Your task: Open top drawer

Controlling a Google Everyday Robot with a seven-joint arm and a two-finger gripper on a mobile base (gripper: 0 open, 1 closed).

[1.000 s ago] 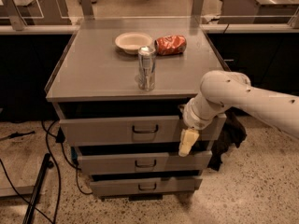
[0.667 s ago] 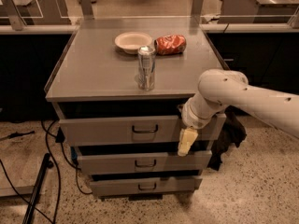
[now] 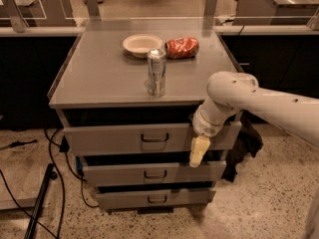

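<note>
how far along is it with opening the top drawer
Early. Done: the gripper hangs, pointing down, in front of the top drawer, near its right end as pictured. In hand: it sits beside the handle, not on it. Left: reach the handle and pull; the drawer does not look pulled out yet.

Arm (image 3: 264,101) in from rt; end effector (image 3: 196,161) hangs below wrist (image 3: 212,121), pointing down.
</note>
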